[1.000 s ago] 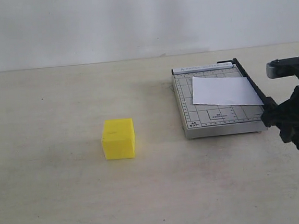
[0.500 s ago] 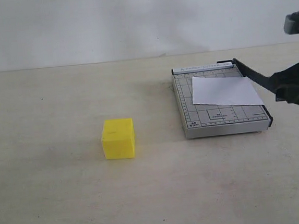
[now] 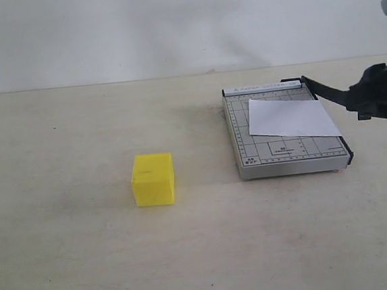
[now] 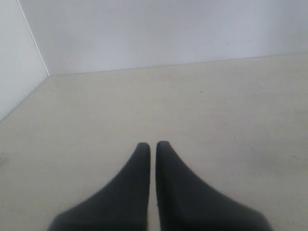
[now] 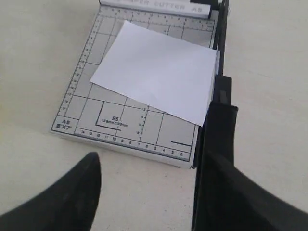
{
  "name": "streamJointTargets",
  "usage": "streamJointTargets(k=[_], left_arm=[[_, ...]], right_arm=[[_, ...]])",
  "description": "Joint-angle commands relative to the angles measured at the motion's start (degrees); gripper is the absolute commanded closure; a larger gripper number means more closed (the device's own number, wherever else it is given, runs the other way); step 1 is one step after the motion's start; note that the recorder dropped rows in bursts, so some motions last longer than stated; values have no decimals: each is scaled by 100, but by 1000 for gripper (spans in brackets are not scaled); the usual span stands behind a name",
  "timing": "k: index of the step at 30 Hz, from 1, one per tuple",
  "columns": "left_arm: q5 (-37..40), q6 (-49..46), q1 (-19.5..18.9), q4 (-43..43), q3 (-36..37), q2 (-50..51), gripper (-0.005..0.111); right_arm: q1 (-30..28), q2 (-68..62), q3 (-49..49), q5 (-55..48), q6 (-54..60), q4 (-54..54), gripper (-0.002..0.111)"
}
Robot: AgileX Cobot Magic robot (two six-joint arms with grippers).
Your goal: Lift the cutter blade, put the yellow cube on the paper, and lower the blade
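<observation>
Beige table (image 3: pixel 88 263), white wall (image 3: pixel 169 25) behind. Grey cutter base (image 3: pixel 276 155) sits right of centre. The paper (image 3: pixel 289 117) lies askew on it, one edge reaching the cutting side. The cutter blade (image 3: pixel 328 92) is hinged at the far corner and angled up off the base, handle end at my right pincer (image 5: pixel 151 166).

In the right wrist view that pincer's jaws are wide apart. The black handle runs along one finger only, with table and base showing in the gap, so I judge I'm lifting by a hook or push, not a clamp. My left pincer (image 4: pixel 152 144) is pressed together, holding nothing, over bare table. The yellow cube (image 3: pixel 153 180) stands alone, well left of the cutter, untouched.

Step in hand: raising the blade, only part-way up by my reading.

Risks:
- The handle slides off that single finger, and the blade drops onto the paper.
- Hinge friction drags or tips the base.
- The loose sheet shifts.
- If the blade won't stay up once I let go, it could fall while my left arm brings the cube over.
</observation>
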State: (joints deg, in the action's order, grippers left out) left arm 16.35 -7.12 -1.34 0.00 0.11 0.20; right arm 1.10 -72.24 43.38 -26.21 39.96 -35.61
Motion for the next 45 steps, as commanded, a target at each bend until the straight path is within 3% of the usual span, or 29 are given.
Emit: streamJointTargets(k=[1, 7, 14, 22, 36, 45], left_arm=[[-26, 26, -4, 0, -11, -20, 102], [-26, 26, -4, 0, -11, -20, 102], [-26, 26, -4, 0, -11, -20, 102], [-26, 26, -4, 0, -11, -20, 102], [-26, 26, -4, 0, -11, -20, 102], [-38, 26, -4, 0, -11, -20, 102]], right_arm=[[1, 1449, -1531, 784, 1117, -1352, 50], [1, 3747, -2529, 864, 1116, -1755, 54], [1, 5447, -2557, 923, 959, -1755, 78], [1, 6222, -2557, 923, 945, -1763, 108], [1, 6256, -2887, 693, 844, -1596, 108], [1, 7224, -3865, 914, -687, -236, 108]])
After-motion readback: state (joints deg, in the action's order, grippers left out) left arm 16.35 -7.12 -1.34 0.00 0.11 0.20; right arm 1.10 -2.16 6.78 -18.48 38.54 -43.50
